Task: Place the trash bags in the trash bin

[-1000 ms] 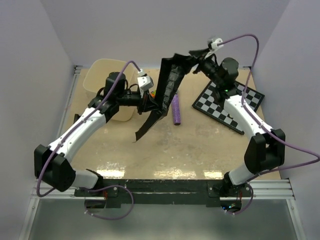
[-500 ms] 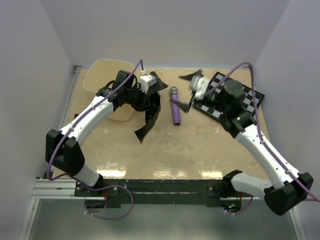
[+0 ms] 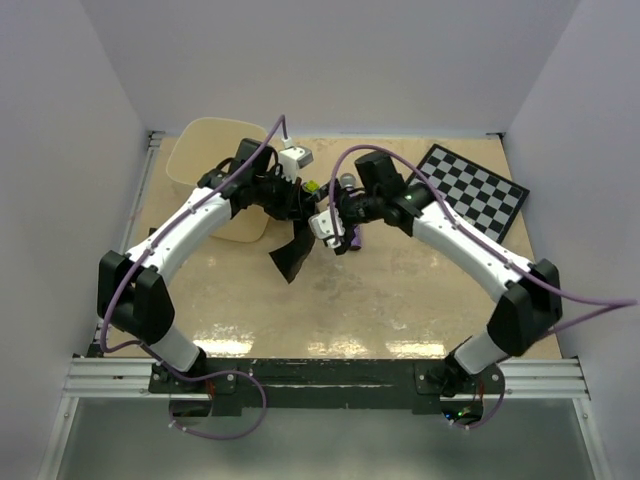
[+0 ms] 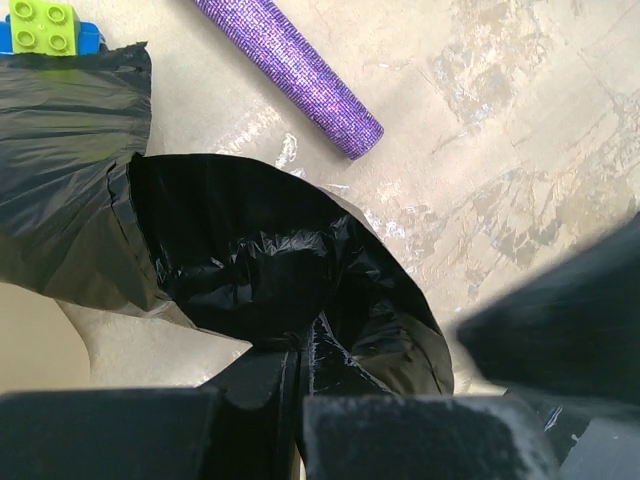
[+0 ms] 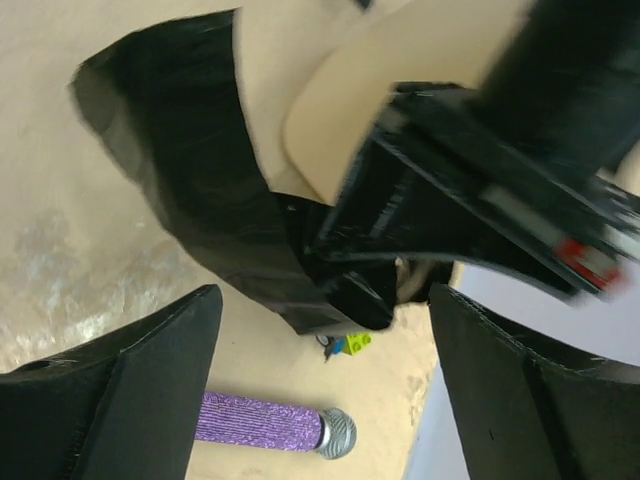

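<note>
The trash bag [image 3: 292, 255] is dark glossy film hanging from my left gripper [image 3: 288, 203] down to the table, just right of the trash bin [image 3: 205, 150]. In the left wrist view my left gripper [image 4: 296, 352] is shut on a bunched fold of the bag [image 4: 250, 260]. My right gripper [image 3: 312, 214] is close beside the left one, open and empty. In the right wrist view its fingers [image 5: 150, 380] stand wide apart below the bag [image 5: 190, 190], not touching it. The bin's cream wall [image 5: 340, 110] shows behind the bag.
A purple glittery cylinder [image 4: 290, 72] lies on the table under my right gripper, also in the right wrist view [image 5: 255, 422]. A lime and blue toy brick [image 3: 312, 186] lies near the bag. A black-and-white chequered board [image 3: 480, 190] lies at the back right.
My right gripper has let go of the bag and swung from the back middle of the table to beside the left gripper. The bag, first stretched between both grippers, now hangs from the left one.
</note>
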### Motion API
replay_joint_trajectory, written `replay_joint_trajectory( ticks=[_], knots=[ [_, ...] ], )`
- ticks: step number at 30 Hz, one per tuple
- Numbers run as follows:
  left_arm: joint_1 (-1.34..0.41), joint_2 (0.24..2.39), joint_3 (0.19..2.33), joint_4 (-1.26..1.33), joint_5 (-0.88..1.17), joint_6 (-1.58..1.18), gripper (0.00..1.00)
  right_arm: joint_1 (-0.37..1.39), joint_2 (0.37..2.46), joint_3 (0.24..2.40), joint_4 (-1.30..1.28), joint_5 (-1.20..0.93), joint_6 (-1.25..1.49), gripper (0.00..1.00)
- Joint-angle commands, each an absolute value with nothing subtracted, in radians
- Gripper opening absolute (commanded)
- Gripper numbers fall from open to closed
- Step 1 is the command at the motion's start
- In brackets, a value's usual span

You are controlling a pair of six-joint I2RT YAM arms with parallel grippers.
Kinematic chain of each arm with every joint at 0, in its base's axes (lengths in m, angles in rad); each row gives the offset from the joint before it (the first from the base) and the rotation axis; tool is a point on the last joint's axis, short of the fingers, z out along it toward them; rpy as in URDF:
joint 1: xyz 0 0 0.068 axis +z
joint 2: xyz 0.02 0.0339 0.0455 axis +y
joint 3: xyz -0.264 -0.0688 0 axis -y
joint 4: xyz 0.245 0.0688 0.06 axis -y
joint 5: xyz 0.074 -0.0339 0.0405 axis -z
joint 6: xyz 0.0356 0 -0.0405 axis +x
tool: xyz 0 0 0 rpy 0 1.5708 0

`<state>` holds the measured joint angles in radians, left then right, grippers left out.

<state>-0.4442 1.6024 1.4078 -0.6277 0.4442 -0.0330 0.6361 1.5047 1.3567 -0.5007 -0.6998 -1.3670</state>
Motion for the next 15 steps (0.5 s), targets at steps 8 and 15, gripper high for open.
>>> replay_joint_trajectory(
  ticks=[8, 15],
  knots=[
    [-0.437, 1.606, 1.476, -0.626, 0.43, -0.04, 0.0, 0.744, 1.713, 1.531, -0.716, -0.672, -1.672, 0.78],
    [-0.437, 1.609, 1.483, -0.63, 0.417, -0.032, 0.0, 0.758, 1.784, 1.618, -0.74, -0.666, -1.554, 0.44]
  ],
)
